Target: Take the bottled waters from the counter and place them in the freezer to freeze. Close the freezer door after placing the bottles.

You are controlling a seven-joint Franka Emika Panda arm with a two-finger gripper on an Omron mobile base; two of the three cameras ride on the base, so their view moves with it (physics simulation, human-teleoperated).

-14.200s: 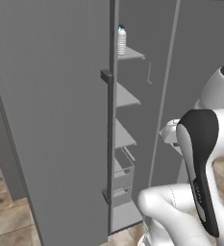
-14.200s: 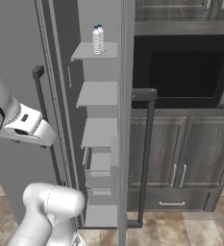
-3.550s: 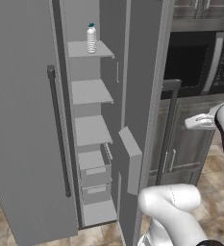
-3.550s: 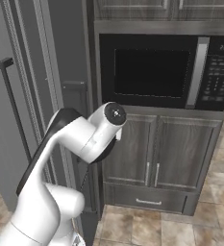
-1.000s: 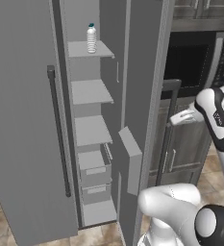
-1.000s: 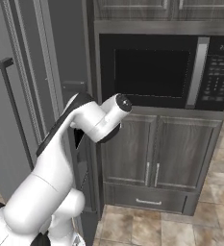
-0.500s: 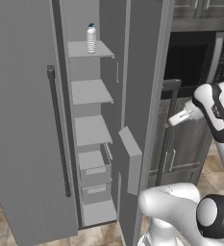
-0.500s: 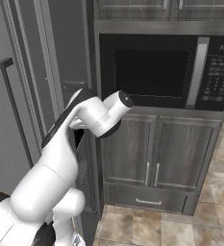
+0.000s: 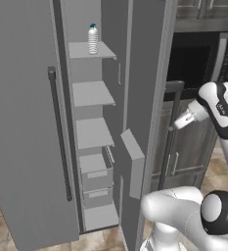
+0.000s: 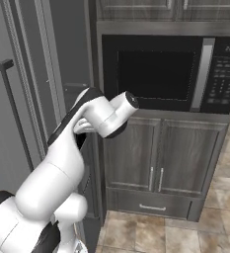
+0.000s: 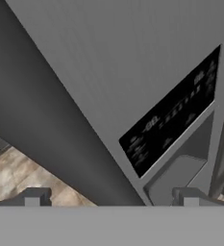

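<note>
— Where was the bottled water [image 9: 92,38]?
— Upright, cap up, on the freezer [image 9: 93,147] top shelf (door ajar).
— The gripper [image 11: 111,199]?
— Spread wide, empty, facing the dispenser panel [image 11: 168,125].

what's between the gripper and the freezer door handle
The gripper is open and empty, facing the dispenser door. The freezer door stands open, its handle on the door's outer face; nothing stands between.
</note>
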